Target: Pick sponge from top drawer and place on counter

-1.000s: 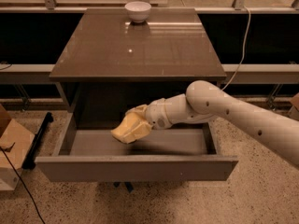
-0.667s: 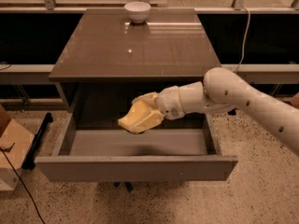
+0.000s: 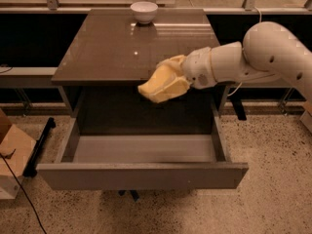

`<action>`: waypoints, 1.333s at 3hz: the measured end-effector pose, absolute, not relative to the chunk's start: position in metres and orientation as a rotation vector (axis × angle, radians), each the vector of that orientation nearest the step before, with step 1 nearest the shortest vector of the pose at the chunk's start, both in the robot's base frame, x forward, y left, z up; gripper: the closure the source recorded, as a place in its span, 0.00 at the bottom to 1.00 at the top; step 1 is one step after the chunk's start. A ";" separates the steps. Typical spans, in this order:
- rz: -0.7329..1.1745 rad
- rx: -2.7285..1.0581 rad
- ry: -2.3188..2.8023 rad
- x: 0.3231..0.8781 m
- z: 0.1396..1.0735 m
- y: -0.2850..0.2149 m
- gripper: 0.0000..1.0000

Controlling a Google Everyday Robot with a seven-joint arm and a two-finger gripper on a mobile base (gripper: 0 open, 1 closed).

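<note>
The top drawer (image 3: 141, 175) is pulled wide open, and its grey inner floor shows nothing lying on it. My gripper (image 3: 163, 84) hangs above the drawer, level with the front edge of the counter (image 3: 112, 48) and just right of its middle. Its pale-yellow fingers are shut on the pale-yellow sponge (image 3: 152, 92), which sticks out down and to the left. The white arm reaches in from the right.
A white bowl (image 3: 144, 11) stands at the counter's back edge. A cardboard box (image 3: 9, 155) and a black cable lie on the speckled floor at the left, beside a black bar (image 3: 41, 145). Dark shelving runs behind the cabinet on both sides.
The gripper has risen out of the drawer with the sponge, moving up and to the right, from the drawer floor to the level of the counter's front edge.
</note>
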State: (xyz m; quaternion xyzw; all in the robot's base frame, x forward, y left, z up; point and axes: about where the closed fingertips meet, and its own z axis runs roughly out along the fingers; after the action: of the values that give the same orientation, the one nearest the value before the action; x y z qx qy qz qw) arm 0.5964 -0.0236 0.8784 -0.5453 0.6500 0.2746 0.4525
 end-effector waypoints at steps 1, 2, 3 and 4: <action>0.550 -1.181 1.635 0.640 0.912 -0.038 1.00; 0.516 -0.995 1.651 0.690 0.927 -0.047 1.00; 0.550 -0.847 1.689 0.756 0.911 -0.048 0.88; 0.576 -0.796 1.732 0.798 0.889 -0.037 0.65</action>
State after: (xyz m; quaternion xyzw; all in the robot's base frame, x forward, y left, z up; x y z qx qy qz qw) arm 0.7985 -0.0375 0.8893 -0.3355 0.7298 0.2426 0.5441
